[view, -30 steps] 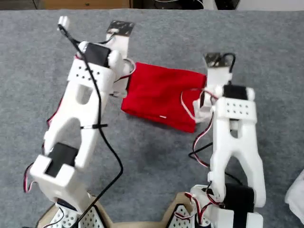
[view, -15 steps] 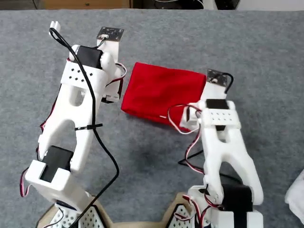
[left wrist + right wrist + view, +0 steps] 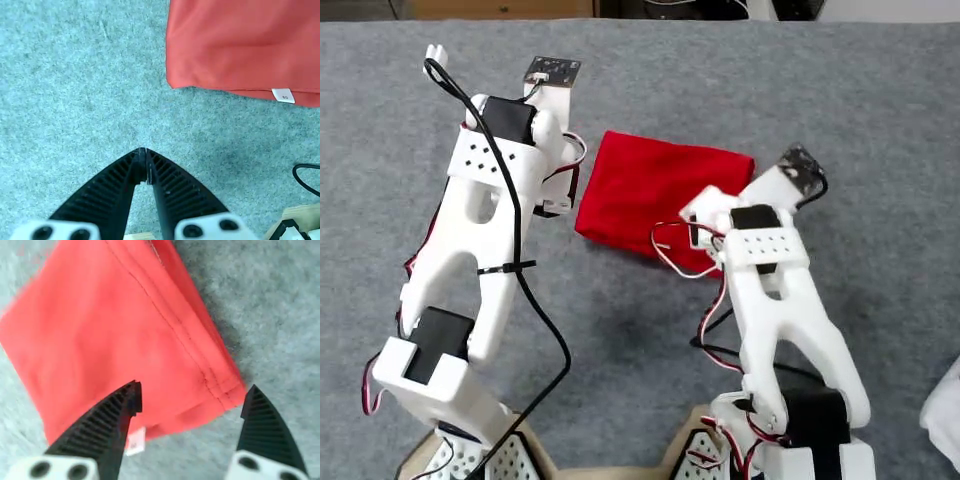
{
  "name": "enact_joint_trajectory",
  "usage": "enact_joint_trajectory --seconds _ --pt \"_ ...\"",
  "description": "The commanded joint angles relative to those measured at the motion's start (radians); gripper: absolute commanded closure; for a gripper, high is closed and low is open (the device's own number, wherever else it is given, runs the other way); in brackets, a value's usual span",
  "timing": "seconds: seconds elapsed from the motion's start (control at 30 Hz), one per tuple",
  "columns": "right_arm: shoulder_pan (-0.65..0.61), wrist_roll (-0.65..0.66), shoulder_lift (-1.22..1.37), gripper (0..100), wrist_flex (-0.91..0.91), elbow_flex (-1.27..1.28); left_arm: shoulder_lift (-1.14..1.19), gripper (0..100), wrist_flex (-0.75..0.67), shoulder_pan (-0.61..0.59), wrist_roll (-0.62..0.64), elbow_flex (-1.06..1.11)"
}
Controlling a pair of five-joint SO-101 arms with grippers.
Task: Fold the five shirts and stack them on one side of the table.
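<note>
Grey felt covers the tabletop (image 3: 880,110), and a folded red shirt (image 3: 645,195) lies flat near its middle. The left gripper (image 3: 143,156) is closed, its black tips touching each other above bare felt. The shirt's nearest corner lies just ahead of it, apart from the tips. The right gripper (image 3: 190,395) is spread wide over the shirt's stitched edge, with the fabric beneath and between its two fingers. A small white tag (image 3: 136,440) sits at the hem beside one finger.
</note>
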Motion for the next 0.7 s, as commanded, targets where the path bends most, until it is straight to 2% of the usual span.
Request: enact_joint_trajectory --seconds 0.0,0.17,0.43,0.67 --pt "-0.018 -0.103 -0.041 67.3 -0.094 0.044 -0.059 98 0.006 -0.008 -0.009 -0.002" --pt "-0.024 -0.155 -0.042 67.3 -0.141 0.085 -0.059 98 0.006 0.002 -0.009 -0.002" --pt "-0.061 -0.166 -0.038 67.3 -0.192 0.102 -0.059 98 0.006 -0.005 -0.011 -0.002" --pt "-0.051 -0.166 0.116 67.3 -0.261 0.065 -0.059 98 0.006 -0.008 -0.011 -0.002"
